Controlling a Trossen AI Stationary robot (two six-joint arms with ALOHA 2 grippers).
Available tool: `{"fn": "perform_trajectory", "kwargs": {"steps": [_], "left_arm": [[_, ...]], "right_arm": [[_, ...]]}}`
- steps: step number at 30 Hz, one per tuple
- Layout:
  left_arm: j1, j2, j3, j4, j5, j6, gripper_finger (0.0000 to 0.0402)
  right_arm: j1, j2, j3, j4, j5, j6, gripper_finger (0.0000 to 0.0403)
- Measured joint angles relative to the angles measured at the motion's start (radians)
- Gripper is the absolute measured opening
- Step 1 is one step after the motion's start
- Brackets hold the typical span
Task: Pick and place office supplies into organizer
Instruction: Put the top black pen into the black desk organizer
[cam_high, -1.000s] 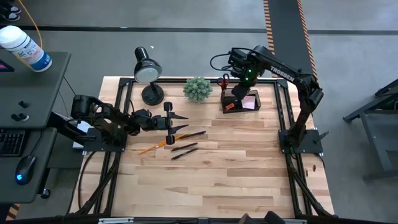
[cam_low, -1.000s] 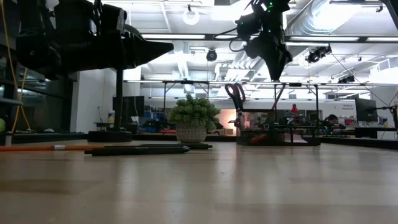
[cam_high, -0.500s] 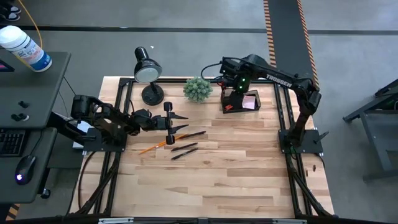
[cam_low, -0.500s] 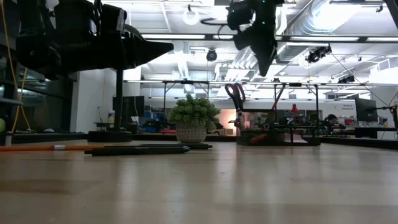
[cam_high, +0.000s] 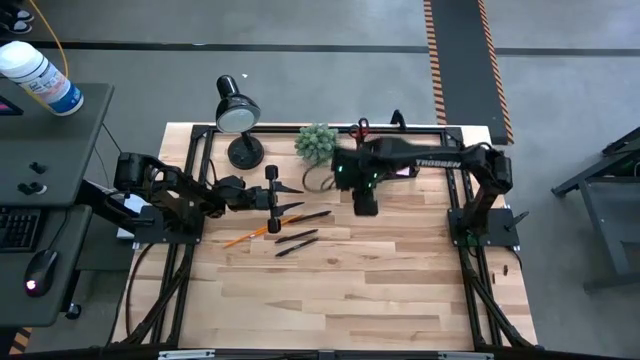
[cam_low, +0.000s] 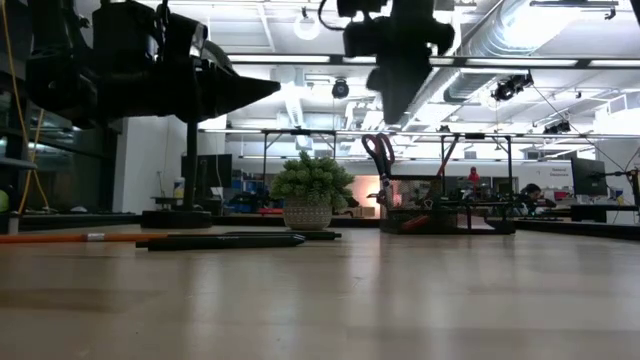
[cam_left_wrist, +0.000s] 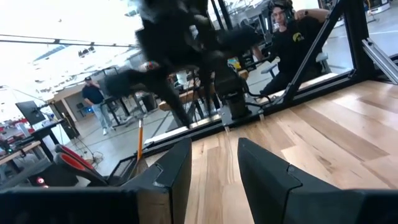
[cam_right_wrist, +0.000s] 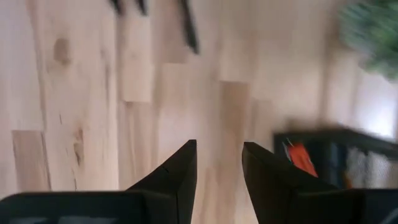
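Since a second ago the right gripper (cam_high: 357, 188) has swung off the organizer (cam_high: 385, 165), at the table's one o'clock, toward the pens (cam_high: 296, 238) at nine o'clock of centre, fingers spread and empty. Bare wood lies open between. Left gripper (cam_high: 295, 197) hovers spread above the pencils (cam_high: 252, 234).

Lamp (cam_high: 236, 118) at counter (cam_high: 400, 290) back-left, plant (cam_high: 316, 142) just right of it, organizer (cam_low: 445, 215) right of plant, mostly under right arm in the high view. Pens (cam_high: 297, 239) and pencils (cam_high: 252, 231) lie left of centre, in front of the lamp. Left hand (cam_high: 290, 198) above them; right hand (cam_high: 365, 203) in front of organizer.
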Motion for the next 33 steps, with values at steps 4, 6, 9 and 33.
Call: {"fn": "perform_trajectory", "kwargs": {"steps": [4,6,9,33], "left_arm": [[0.000,0.000,0.000,0.000,0.000,0.000,0.0118],[0.000,0.000,0.000,0.000,0.000,0.000,0.0117],[0.000,0.000,0.000,0.000,0.000,0.000,0.0117],[0.000,0.000,0.012,-0.006,0.000,0.003,0.0117]], "right_arm": [[0.045,0.000,-0.139,0.149,-0.041,-0.043,0.0119],[0.058,0.000,-0.206,0.248,-0.050,-0.059,0.0119],[0.063,0.000,-0.303,0.394,-0.051,-0.082,0.0119],[-0.036,-0.245,-1.162,1.885,-0.331,0.041,0.0119]]}}
